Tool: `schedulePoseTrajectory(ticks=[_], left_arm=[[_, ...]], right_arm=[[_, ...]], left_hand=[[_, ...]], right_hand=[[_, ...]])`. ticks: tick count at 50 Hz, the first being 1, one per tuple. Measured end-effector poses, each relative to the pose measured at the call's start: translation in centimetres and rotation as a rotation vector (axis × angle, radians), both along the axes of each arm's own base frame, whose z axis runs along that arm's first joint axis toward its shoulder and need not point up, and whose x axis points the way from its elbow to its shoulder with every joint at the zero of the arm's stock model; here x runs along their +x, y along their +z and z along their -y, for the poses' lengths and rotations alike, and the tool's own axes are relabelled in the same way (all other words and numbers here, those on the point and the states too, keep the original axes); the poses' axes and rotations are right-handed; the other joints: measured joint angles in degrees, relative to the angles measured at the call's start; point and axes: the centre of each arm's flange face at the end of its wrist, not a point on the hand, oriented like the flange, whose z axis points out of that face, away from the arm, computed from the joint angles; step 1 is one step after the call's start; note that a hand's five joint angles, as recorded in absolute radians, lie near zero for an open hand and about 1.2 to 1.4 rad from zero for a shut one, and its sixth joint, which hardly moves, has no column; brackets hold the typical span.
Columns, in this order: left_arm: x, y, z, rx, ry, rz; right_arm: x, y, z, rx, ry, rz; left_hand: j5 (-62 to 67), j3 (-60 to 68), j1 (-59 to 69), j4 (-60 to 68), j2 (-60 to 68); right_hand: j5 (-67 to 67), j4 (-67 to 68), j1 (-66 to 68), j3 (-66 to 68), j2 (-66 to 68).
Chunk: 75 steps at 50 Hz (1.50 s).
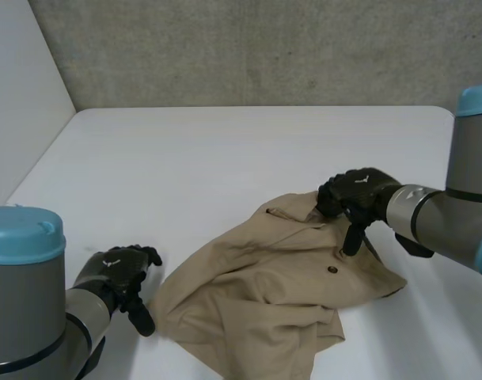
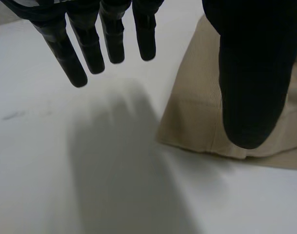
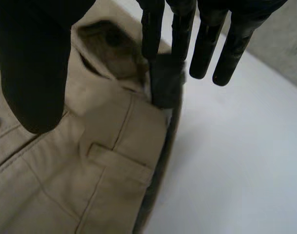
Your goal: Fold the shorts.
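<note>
Shorts (image 1: 256, 305), tan and crumpled, lie on our white table (image 1: 185, 174), toward its near right. Our right hand (image 1: 355, 194) is over the waistband (image 3: 124, 126), fingers straight. Our left hand (image 1: 118, 273) hovers spread-fingered just beside the shorts' edge.

White table (image 1: 225, 158) with rounded far corners, its top matte, with a few faint grey smudges (image 2: 14, 115). Grey concrete wall (image 1: 264, 47) runs behind it. Plain white panel (image 1: 19, 87) stands along the table's left side.
</note>
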Motion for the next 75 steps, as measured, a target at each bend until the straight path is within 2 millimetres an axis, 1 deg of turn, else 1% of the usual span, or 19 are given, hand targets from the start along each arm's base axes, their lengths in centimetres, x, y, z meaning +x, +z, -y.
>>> schedulePoseTrajectory(ticks=[12,16,21,22,25,30,33,36,37,38,42,44,46,51,55,64,66,70,75], left_arm=[[-1.1,-2.2,0.9,0.042,-0.018,0.026],[-1.5,-2.1,1.4,0.023,-0.020,0.016],[-1.9,-1.5,2.0,-0.011,-0.024,0.002],[-2.1,-1.2,2.4,-0.033,-0.029,0.000],[-2.3,-0.8,2.8,-0.054,-0.037,0.002],[-3.7,1.9,6.1,-0.218,-0.081,0.031],[-4.7,6.9,10.4,-0.474,-0.081,0.047],[-4.9,11.3,12.9,-0.685,-0.050,0.044],[-4.8,14.4,14.1,-0.829,-0.019,0.033],[-4.7,16.6,14.6,-0.927,0.005,0.021],[-4.0,23.5,14.7,-1.244,0.094,-0.050],[-3.8,25.9,14.0,-1.356,0.122,-0.092],[-4.0,26.3,13.4,-1.391,0.124,-0.114],[-4.7,23.8,12.7,-1.339,0.084,-0.113],[-5.0,18.6,12.7,-1.192,0.036,-0.057],[-4.1,5.1,10.6,-0.786,-0.071,0.118],[-3.9,3.2,9.9,-0.714,-0.092,0.150],[-3.3,-0.1,8.1,-0.546,-0.142,0.218],[-2.3,-1.6,6.0,-0.354,-0.188,0.293]], right_arm=[[1.0,-3.4,0.3,0.071,0.025,-0.017],[1.7,-4.2,0.2,0.075,0.042,-0.020],[2.0,-4.2,0.6,0.036,0.048,-0.012],[2.2,-3.9,1.1,-0.003,0.048,-0.002],[2.4,-3.5,1.6,-0.040,0.047,0.008],[3.1,0.9,4.3,-0.273,0.015,0.073],[3.4,6.8,6.4,-0.535,-0.040,0.159],[3.4,10.4,7.0,-0.690,-0.073,0.222],[3.2,14.0,7.2,-0.844,-0.106,0.291],[3.1,15.8,7.1,-0.920,-0.123,0.329],[2.4,20.8,6.1,-1.143,-0.176,0.463],[2.0,22.0,5.5,-1.205,-0.191,0.516],[1.9,22.0,5.3,-1.213,-0.194,0.536],[2.1,19.5,5.2,-1.148,-0.176,0.524],[2.3,15.8,5.2,-1.046,-0.146,0.472],[2.2,2.8,3.7,-0.624,-0.077,0.237],[2.0,0.9,3.0,-0.547,-0.063,0.189],[1.5,-2.6,1.1,-0.389,-0.027,0.077],[0.5,-4.2,-1.3,-0.260,0.005,-0.030]], left_hand=[[14.2,14.5,14.6,14.4,14.4],[28.0,29.0,29.2,28.4,29.0],[33.3,34.2,34.1,33.8,34.2],[42.2,43.0,41.7,43.0,43.3],[42.3,43.0,41.7,43.1,43.3],[45.9,48.1,43.4,48.4,48.6],[45.9,49.1,43.4,49.1,49.4],[45.9,49.2,43.4,49.3,49.5],[45.9,49.2,43.4,49.3,49.5],[45.9,49.2,43.4,49.3,49.5],[45.9,49.5,43.4,49.4,49.8],[45.9,49.5,43.4,49.5,49.8],[45.9,49.5,43.4,49.5,49.8],[45.9,49.5,43.4,49.5,49.8],[45.9,49.5,43.4,49.5,49.8],[45.9,49.3,43.4,49.2,49.4],[45.9,49.3,43.4,48.9,49.2],[45.9,49.3,43.4,48.9,49.1],[45.9,49.3,43.4,49.0,49.2]], right_hand=[[7.4,8.3,7.1,8.2,8.6],[11.5,12.5,10.8,12.6,13.0],[35.2,36.5,28.4,36.4,38.0],[43.7,45.1,35.0,44.4,45.7],[43.7,45.1,35.0,44.4,45.7],[44.7,46.7,36.3,45.8,46.6],[44.7,46.8,36.3,45.8,46.6],[44.7,46.8,36.3,45.8,46.6],[44.7,46.9,36.3,45.8,46.6],[44.7,47.0,36.3,45.8,46.6],[44.7,47.0,36.3,45.8,46.6],[44.7,47.0,36.3,45.8,46.6],[44.7,47.0,36.3,45.8,46.6],[44.7,47.0,36.3,46.4,46.6],[44.7,47.0,37.4,46.5,46.6],[44.7,47.0,37.4,46.7,46.6],[44.7,47.0,37.4,46.7,46.6],[44.7,47.0,37.4,46.7,46.6],[44.7,47.0,37.4,46.7,46.6]])
